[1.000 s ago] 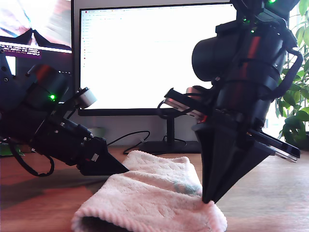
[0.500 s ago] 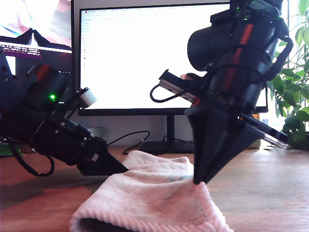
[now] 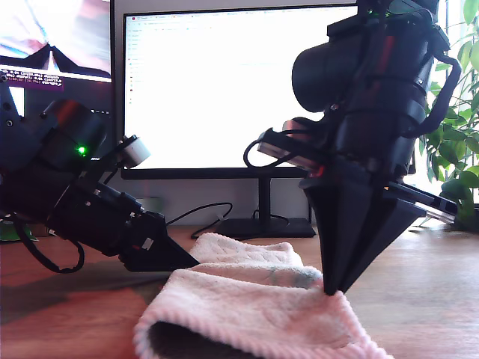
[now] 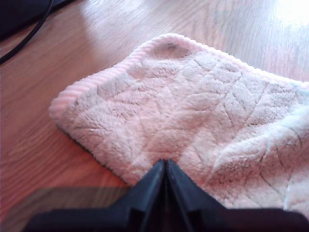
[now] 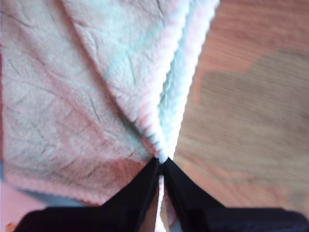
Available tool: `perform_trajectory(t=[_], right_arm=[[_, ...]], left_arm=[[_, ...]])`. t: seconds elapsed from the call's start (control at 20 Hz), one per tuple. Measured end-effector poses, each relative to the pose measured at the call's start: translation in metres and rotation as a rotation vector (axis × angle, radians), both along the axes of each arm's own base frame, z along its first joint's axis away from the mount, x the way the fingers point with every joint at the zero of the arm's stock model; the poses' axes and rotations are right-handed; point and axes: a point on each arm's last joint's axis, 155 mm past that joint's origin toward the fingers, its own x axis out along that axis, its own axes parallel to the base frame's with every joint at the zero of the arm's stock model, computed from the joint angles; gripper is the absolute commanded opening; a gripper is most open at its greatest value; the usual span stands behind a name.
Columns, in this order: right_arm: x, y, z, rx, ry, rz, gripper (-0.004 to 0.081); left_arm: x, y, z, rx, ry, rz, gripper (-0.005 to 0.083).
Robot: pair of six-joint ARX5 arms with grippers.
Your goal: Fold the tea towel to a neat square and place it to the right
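- tea towel (image 3: 254,314) lies folded over on the wooden worktop (image 3: 426,299), in front of the monitor (image 3: 232,90); open fold loop faces the exterior camera, lower layer flat on the wood.
- my second pincer (image 5: 161,162) points almost straight down, jaws pinched together on the towel's fluffy edge; cloth runs right into the tips, and a thin strip of it shows between the jaws further back.
- in the exterior view that pincer (image 3: 334,290) sits on the towel's upper layer, towards the exterior view's right; the layer rises to the tips, so it looks slightly lifted there.
- my first pincer (image 4: 165,166) has its jaws pressed together, no gap visible. Tips sit at the towel's near edge; the pictures don't show whether any cloth is actually caught, so possibly just touching.
- beyond the first pincer's tips: rounded towel corner with the twisted pale pink hem (image 4: 116,70) running along the edge, bare worktop just past it.
- exterior view: first pincer (image 3: 187,260) comes in low and tilted from the exterior view's left, tips at the towel's left edge.
- the two pincers are well apart, on opposite side edges of the folded towel.
- a black cable (image 3: 198,213) trails on the worktop behind the first pincer; a leafy plant (image 3: 453,161) stands beyond the second arm.
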Motion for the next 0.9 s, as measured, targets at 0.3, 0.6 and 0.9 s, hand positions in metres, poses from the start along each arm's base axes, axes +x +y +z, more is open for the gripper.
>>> perform_trajectory(t=[0.3,0.6,0.9], right_arm=[[-0.002,-0.002,-0.003,-0.058,-0.041,0.029,0.0195],[0.001,-0.004,-0.004,-0.060,-0.052,0.047,0.0200],[0.001,-0.004,-0.002,-0.033,-0.038,0.059,0.0247]], left_arm=[[0.001,0.000,0.001,-0.001,-0.004,0.001,-0.0021],[0.003,0.000,0.003,-0.003,-0.017,0.006,-0.0021],[0.009,0.001,0.029,-0.021,-0.076,0.018,-0.0021]])
